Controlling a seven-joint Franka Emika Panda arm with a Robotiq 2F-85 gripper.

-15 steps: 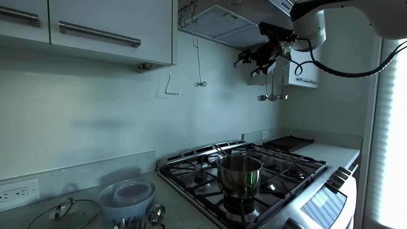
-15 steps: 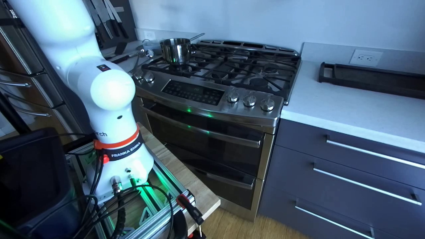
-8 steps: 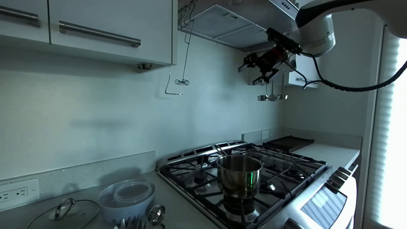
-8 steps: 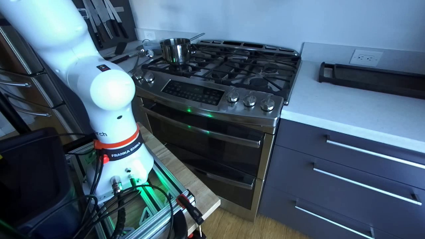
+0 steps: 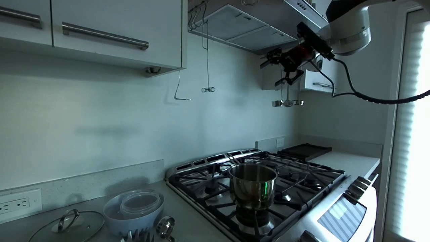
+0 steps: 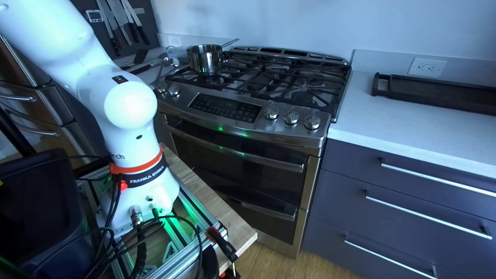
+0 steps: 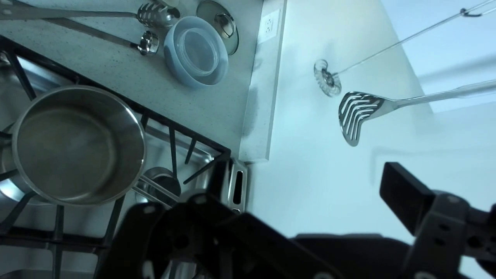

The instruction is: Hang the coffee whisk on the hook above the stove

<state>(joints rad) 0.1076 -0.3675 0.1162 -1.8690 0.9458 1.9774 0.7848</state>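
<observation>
The coffee whisk is a thin wire handle with a small coiled head. In an exterior view it hangs head down from the front one of several metal hooks under the range hood, above the left side of the stove. Its coil shows at the upper right of the wrist view, with its wire running to the frame's edge. My gripper is open and empty, to the right of the whisk and apart from it. In the wrist view the gripper's fingers are wide apart with only wall between them.
A steel pot stands on the stove. A slotted spatula hangs near the whisk. The hood and a white cabinet are overhead. Ladles hang behind the gripper. Bowls and a glass lid are on the counter.
The arm and open gripper have moved right, away from the whisk. The hanging whisk has swung left and back right.
</observation>
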